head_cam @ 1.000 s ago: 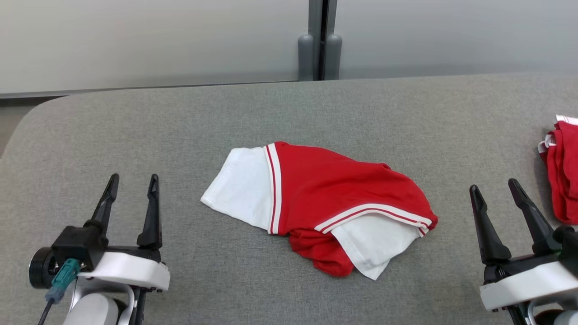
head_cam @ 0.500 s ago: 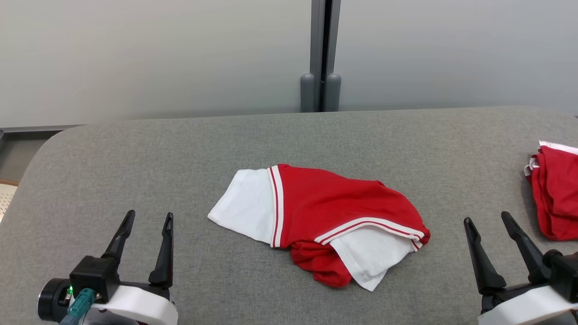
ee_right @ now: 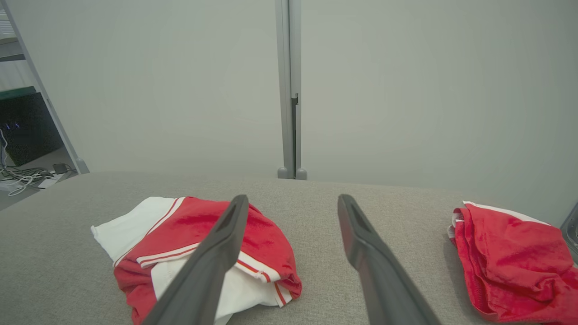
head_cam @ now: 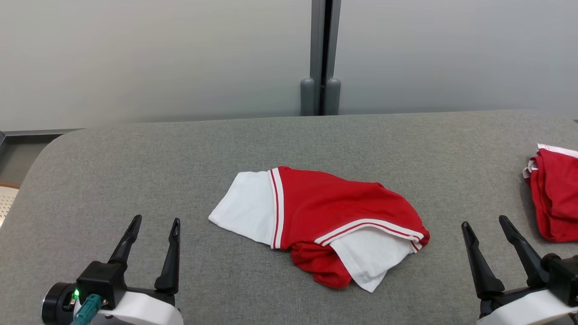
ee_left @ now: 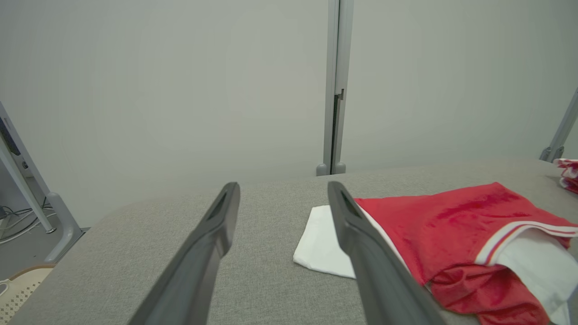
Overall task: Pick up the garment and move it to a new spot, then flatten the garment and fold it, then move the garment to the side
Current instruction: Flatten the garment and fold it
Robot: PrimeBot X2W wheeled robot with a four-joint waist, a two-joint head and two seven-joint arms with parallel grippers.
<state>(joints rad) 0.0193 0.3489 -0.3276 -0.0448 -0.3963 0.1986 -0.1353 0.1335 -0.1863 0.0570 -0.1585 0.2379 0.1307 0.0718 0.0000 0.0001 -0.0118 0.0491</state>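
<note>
The surface (head_cam: 135, 171) is covered in grey woven cloth, and its far left corner is rounded. A red and white garment (head_cam: 334, 207) lies loosely crumpled near its middle. The garment's body is red with striped white and red bands. One white panel is spread flat at its left end, and another shows from under the red at its near right. Well to the right of this garment lies a second red garment (head_cam: 555, 198) with white trim, bunched in folds.

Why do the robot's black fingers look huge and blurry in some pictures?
Left wrist view: the left fingers sit right by the lens, so they look huge and soft-edged. Right wrist view: same with the right fingers. Head view: left gripper and right gripper are farther off, small and sharp.
</note>
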